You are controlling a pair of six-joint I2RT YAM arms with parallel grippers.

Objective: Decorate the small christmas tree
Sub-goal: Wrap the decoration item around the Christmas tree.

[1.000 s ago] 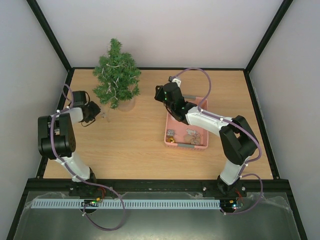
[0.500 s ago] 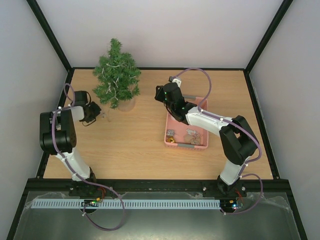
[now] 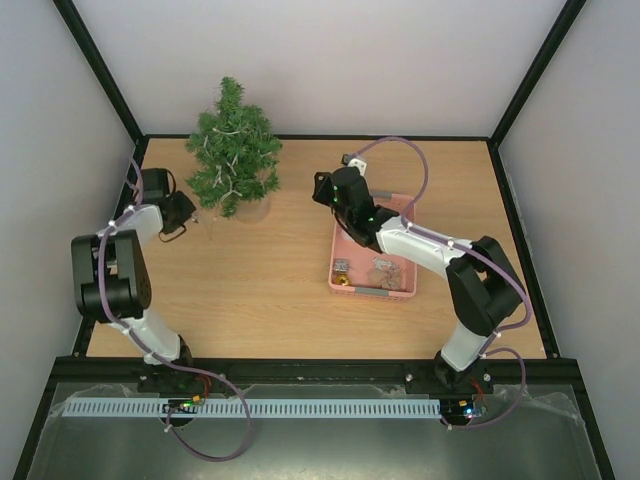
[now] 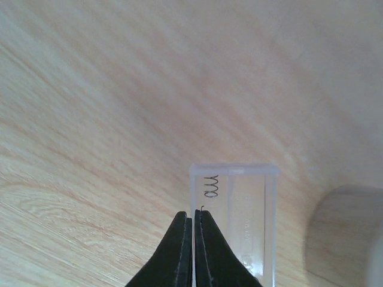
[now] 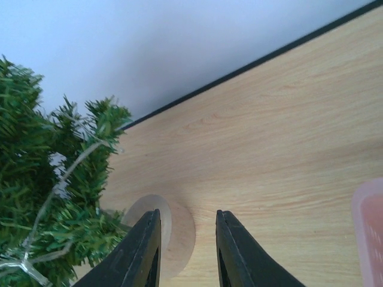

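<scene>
Small ornaments (image 3: 383,272) inside pink basket (image 3: 372,292)

Got the tree (image 3: 233,150) standing upright in the far-left corner of the worktop (image 3: 300,290). Cone-shaped, dark green, bristly branches, narrow tip reaching past the worktop's back edge in the top view. Sits on a small round pale base (image 3: 252,210), flat on the wood. Carries a thin whitish strand (image 3: 228,180) draped across the branches, from the upper part down to the lower left. Seen from the right wrist: lower branches at frame left, strand with small clear bulbs threading through them, base edge poking out just beneath on the wood.
</scene>
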